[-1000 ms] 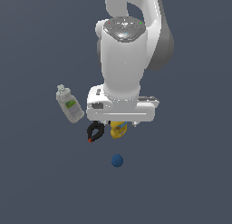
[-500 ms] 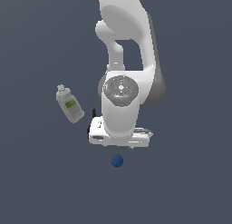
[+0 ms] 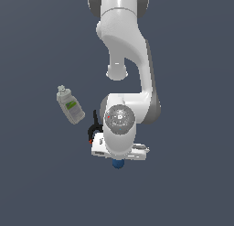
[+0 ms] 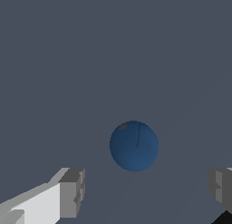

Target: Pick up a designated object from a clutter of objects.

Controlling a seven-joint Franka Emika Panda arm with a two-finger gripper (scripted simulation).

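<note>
The gripper point(image 4: 145, 191) is being held with its fingers point(image 4: 72, 192) spread wide apart, nothing being pinched, and the dark-blue ball point(image 4: 134, 145) is being framed between them in the wrist view without being touched. In the exterior view the ball point(image 3: 118, 164) is being partly hidden under the arm's hand, on the grey floor point(image 3: 192, 174). The grey-white bottle point(image 3: 70, 105) is lying well apart toward the exterior view's left, and the black clamp point(image 3: 94, 127) is being partly covered by the arm.
</note>
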